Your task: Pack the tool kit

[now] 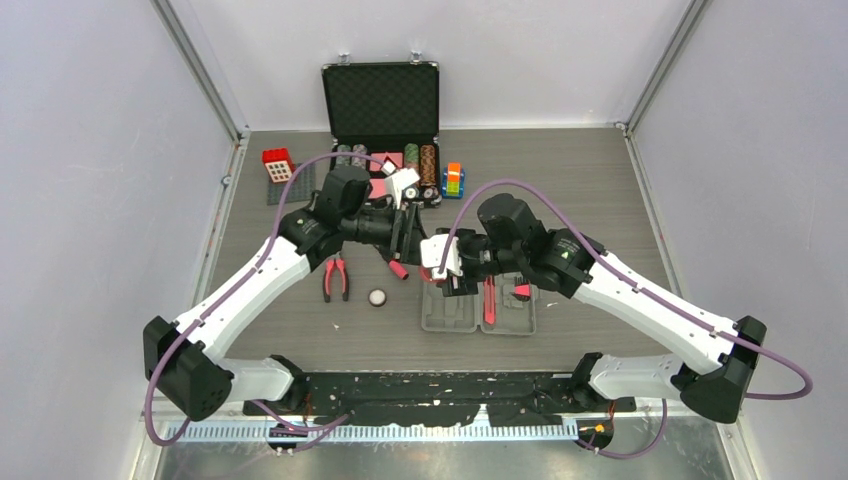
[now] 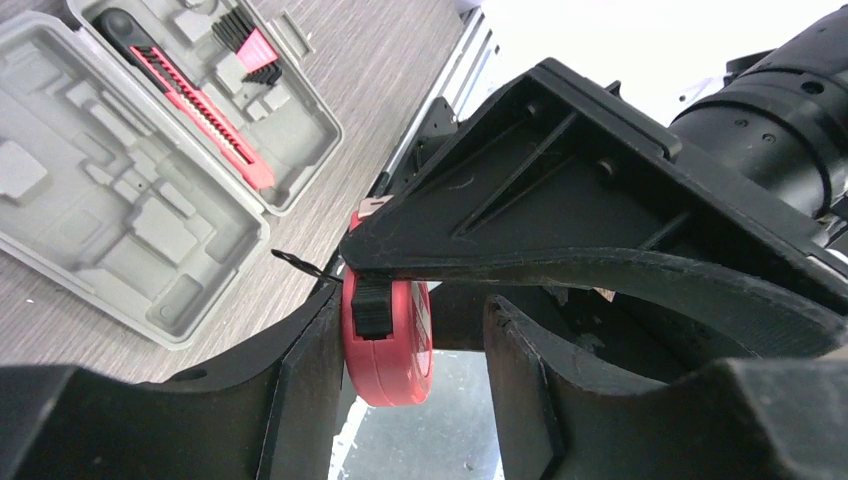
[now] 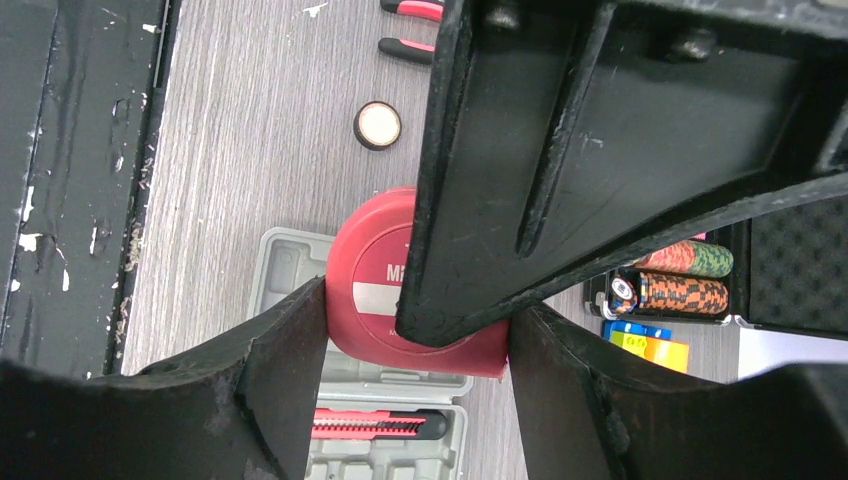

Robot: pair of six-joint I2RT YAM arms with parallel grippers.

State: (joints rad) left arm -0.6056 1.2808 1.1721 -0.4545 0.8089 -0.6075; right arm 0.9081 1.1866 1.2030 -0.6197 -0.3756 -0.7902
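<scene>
You have one red tape measure (image 3: pixel 365 270) in the air over the left edge of the one grey case (image 2: pixel 60 200), which lies open and flat on the table (image 1: pixel 560 200). The right gripper (image 3: pixel 415 310) grasps the tape measure, a finger pressed on either side of its round body. The left gripper (image 2: pixel 412 305) straddles it edge-on: one finger touches a flat face, and you can see a gap at the other, so those jaws are not yet clamped.

Both arms reach forward and inward, and their grippers meet nose to nose above the middle of the table.

In the case you have one knife (image 2: pixel 195 100) and one set of hex keys (image 2: pixel 245 45). One pair of pliers (image 1: pixel 336 277) and one small round disc (image 1: pixel 377 297) lie on the table left of the case. One black chip case (image 1: pixel 381 100) stands open at the far edge.
</scene>
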